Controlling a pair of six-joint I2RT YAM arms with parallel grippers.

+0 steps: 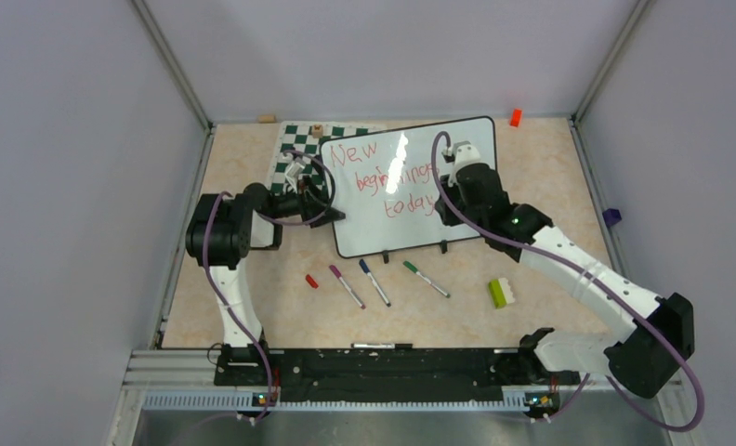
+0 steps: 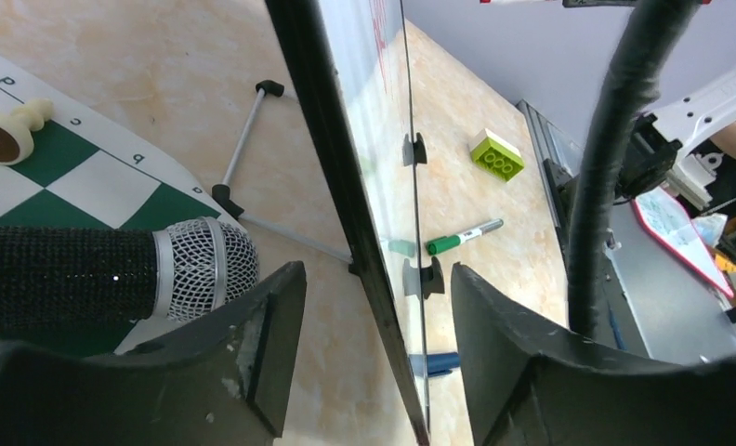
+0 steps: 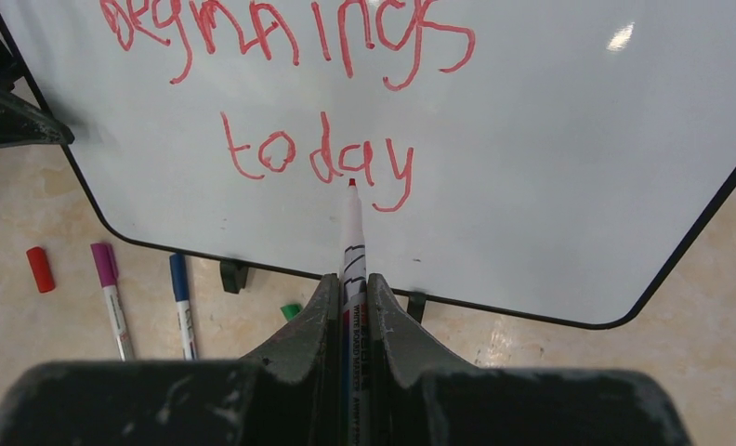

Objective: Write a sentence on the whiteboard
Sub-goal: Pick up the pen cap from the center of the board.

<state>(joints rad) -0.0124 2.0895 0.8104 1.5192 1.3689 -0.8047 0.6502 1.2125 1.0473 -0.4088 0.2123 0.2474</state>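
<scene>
Smooth tan table, and the whiteboard stands tilted at its far middle. It's stiff and glossy, probably light and tippy on those little feet, so I'd grab the thin black frame. The red sentence looks finished. The left fingers sit spread around its left edge, not touching, while the right fingers pinch a slim plastic marker.

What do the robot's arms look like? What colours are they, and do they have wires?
The left arm and right arm are white links joined by chunky black joints. A purple cable loops along the outside of each. A tiny green light glows on the right arm. The left gripper and right gripper each have two dark, wedge-shaped, scuffed fingers.
</scene>
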